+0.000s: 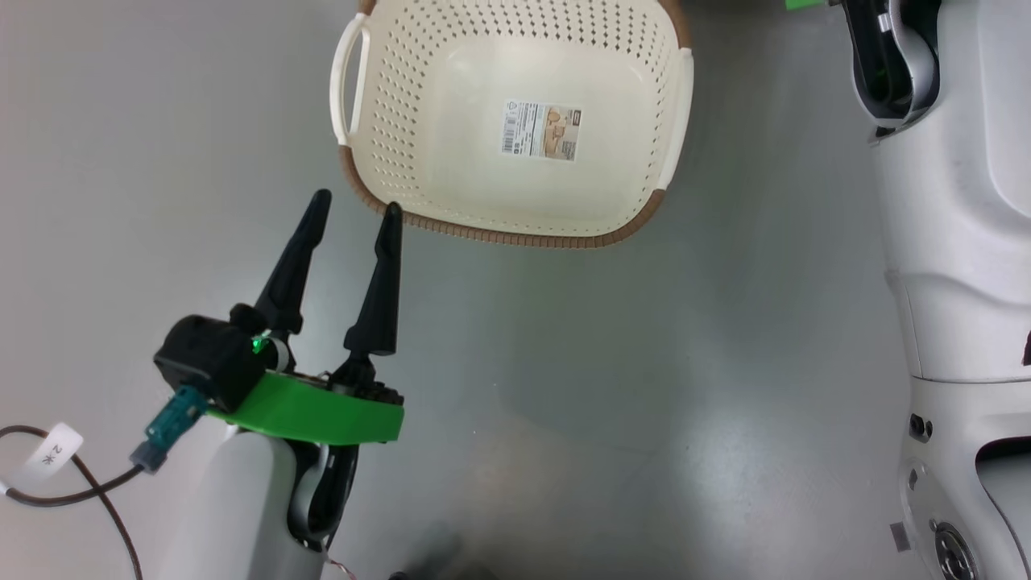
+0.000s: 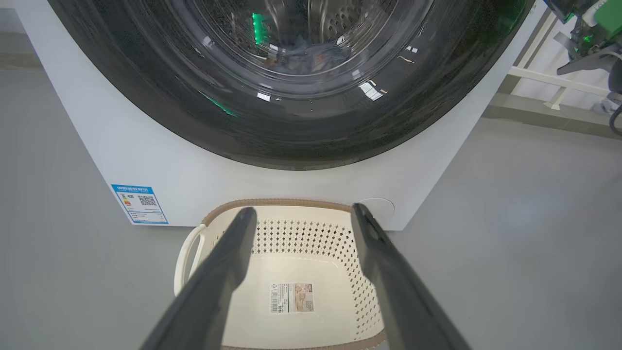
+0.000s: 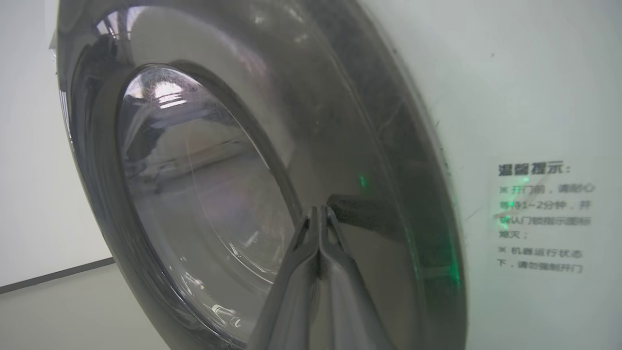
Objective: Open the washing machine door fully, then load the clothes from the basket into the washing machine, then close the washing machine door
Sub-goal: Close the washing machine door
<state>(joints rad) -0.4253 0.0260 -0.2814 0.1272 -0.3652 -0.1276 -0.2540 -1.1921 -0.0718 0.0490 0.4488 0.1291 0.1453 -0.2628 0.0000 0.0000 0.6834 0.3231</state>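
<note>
The washing machine door (image 2: 291,146) lies flush against the white washing machine (image 2: 146,155), its glass bowl facing out over the smooth grey floor (image 1: 604,387). The right gripper (image 3: 319,210), fingers clenched together on nothing, points its tips at the door's glossy black rim; contact is unclear. Behind the glass the clothes (image 2: 311,56) show only dimly as blue fabric. The basket (image 1: 387,153) stands open side up just before the machine, long axis running handle to handle, far rim cut off in the head view. The left gripper (image 1: 357,205) hangs released, fingers aimed at the basket's near rim.

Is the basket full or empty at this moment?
Empty: the basket shows its bare cream floor and the label sticker; nothing lies inside it.
</note>
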